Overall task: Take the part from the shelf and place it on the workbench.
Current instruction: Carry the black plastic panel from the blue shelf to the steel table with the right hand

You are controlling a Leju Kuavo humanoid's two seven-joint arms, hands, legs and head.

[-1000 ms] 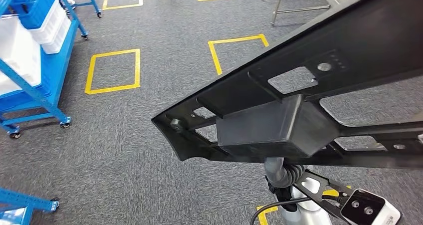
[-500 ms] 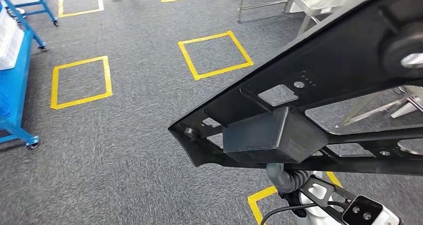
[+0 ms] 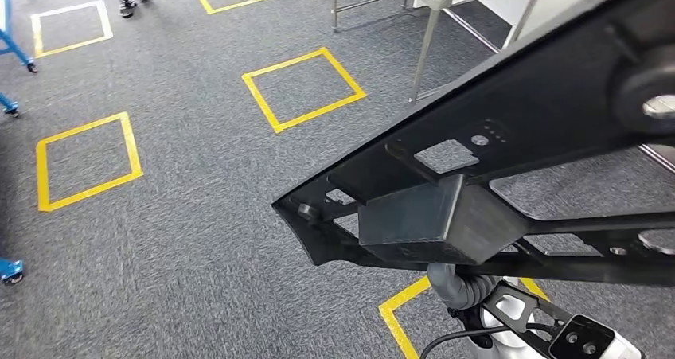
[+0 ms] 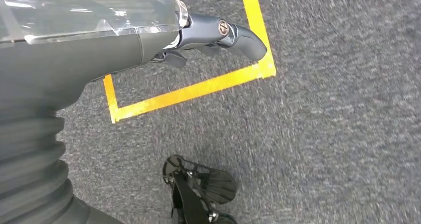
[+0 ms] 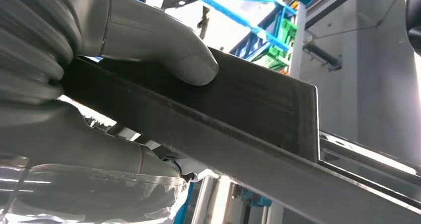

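Right robot hand (image 5: 99, 85) around black part (image 3: 493, 184)

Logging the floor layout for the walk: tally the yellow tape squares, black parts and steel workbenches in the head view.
yellow tape squares, one cut off by the frame edge: 5
black part: 1
steel workbench: 1
Total: 7

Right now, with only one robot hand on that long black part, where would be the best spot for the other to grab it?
Probably the narrow end of the black part, taken from below on the robot's left. The right robot hand clamps the boxy middle, so this long, tilted frame overhangs there; its open slots offer edges.
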